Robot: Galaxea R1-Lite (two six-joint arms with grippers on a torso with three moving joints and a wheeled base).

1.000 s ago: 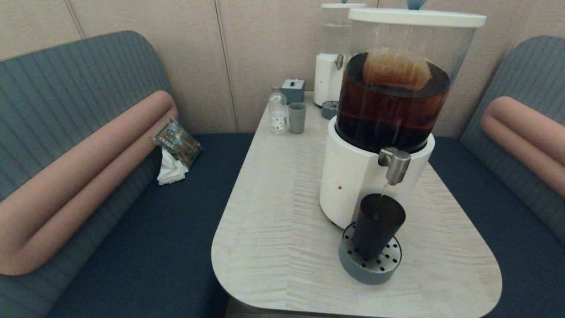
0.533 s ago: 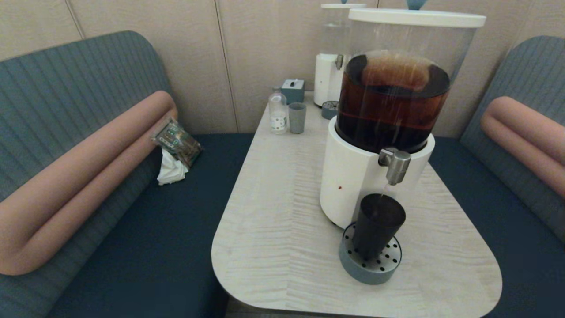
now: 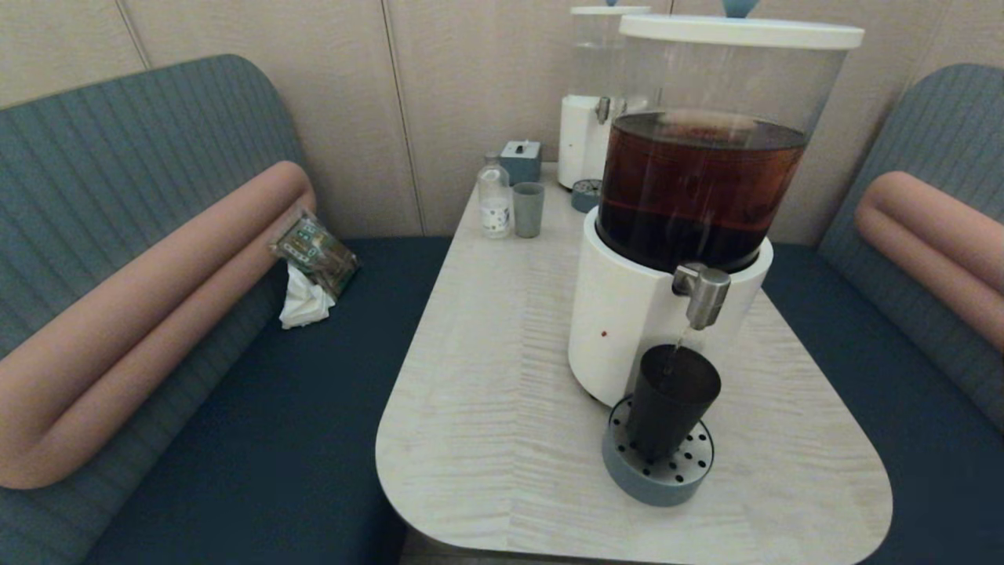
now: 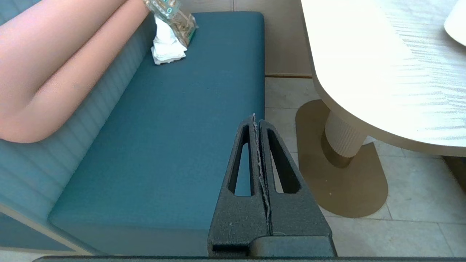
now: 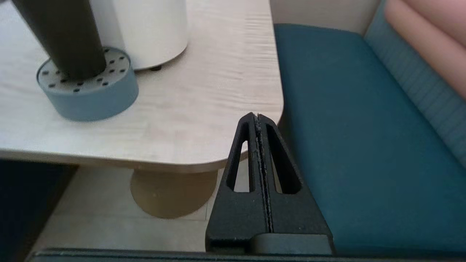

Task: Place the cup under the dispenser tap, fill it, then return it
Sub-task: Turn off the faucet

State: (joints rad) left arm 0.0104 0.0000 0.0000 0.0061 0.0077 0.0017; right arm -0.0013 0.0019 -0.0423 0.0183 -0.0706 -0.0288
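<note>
The dark cup stands upright on the grey perforated drip tray, right under the steel dispenser tap. A thin brown stream runs from the tap into the cup. The cup's lower body also shows in the right wrist view, on the same tray. Neither arm appears in the head view. My right gripper is shut and empty, low by the table's near right corner. My left gripper is shut and empty, low over the left bench's edge and the floor.
The big dispenser with brown liquid stands on the pale wooden table. At the back stand a small bottle, a grey-green cup, a small box and a clear-liquid dispenser. Blue benches flank the table; a packet and tissue lie on the left one.
Brown liquid keeps running into the cup. The foamy swirl on the tank's surface has flattened out. The cup and my left gripper have not moved; my right gripper has moved down.
</note>
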